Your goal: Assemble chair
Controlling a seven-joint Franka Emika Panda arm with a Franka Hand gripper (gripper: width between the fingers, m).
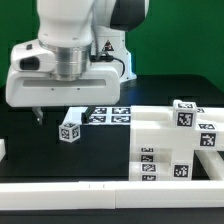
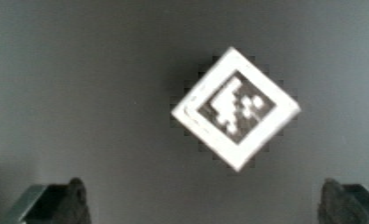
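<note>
Your gripper (image 1: pixel 57 112) hangs with jaws wide open and empty, right above the small tagged block (image 2: pixel 236 107), whose tag sits cornerwise between them.

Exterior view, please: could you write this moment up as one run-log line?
end effector: open, empty | small tagged block: on table, just below end effector | chair parts: grouped at exterior view's right | marker board: behind

We see only the two fingertips (image 2: pixel 56 203) of the tool (image 2: pixel 202 205) in the wrist view; the frame edge cuts off the rest. The tagged block (image 2: pixel 239 108) ahead of the tool is slightly blurred, its exact pattern unreadable. In the exterior view, the arm housing hides part of the marker board (image 1: pixel 110 115) behind the tool.
</note>
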